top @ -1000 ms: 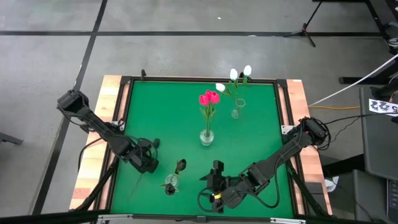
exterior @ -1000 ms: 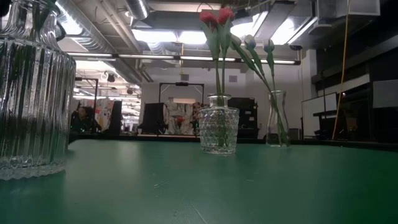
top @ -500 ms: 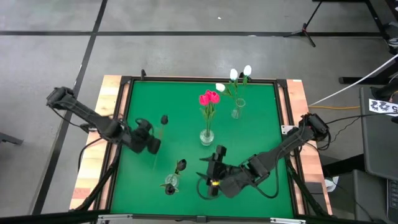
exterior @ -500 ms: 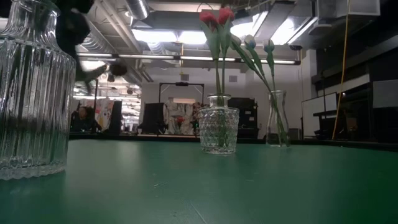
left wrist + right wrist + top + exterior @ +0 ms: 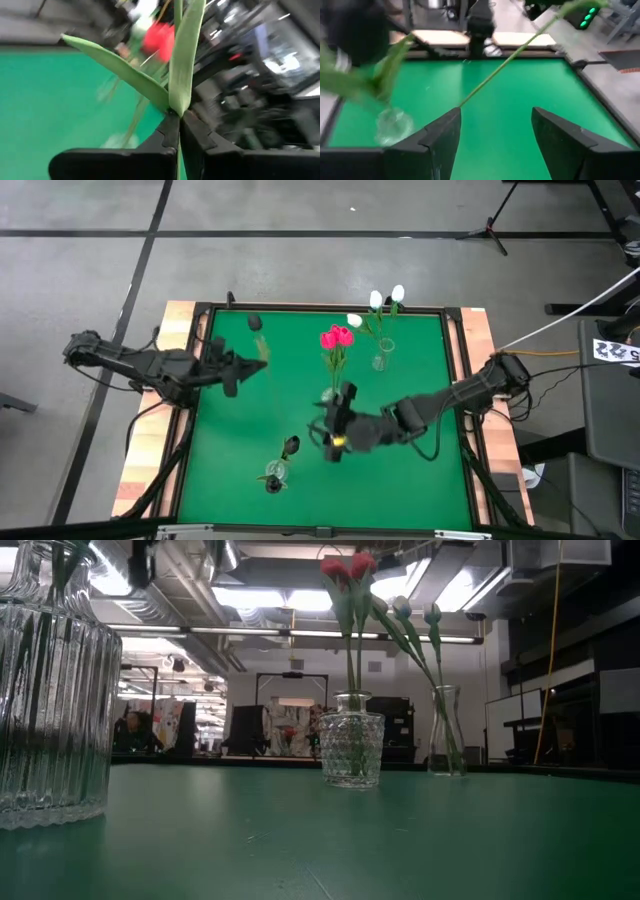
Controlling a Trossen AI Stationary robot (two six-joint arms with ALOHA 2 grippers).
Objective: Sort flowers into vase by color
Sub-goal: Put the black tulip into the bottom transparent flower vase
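Green table, grey floor, left fingers pinching dark tulip stem, right fingers spread empty.

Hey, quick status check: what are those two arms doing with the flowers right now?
Left gripper shut on dark tulip, lifted. Right gripper open, empty, beside red tulips' vase. Nothing blocking.

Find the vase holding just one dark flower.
None; the ribbed vase nearest the table's front edge holds two; the others hold red or white tulips.
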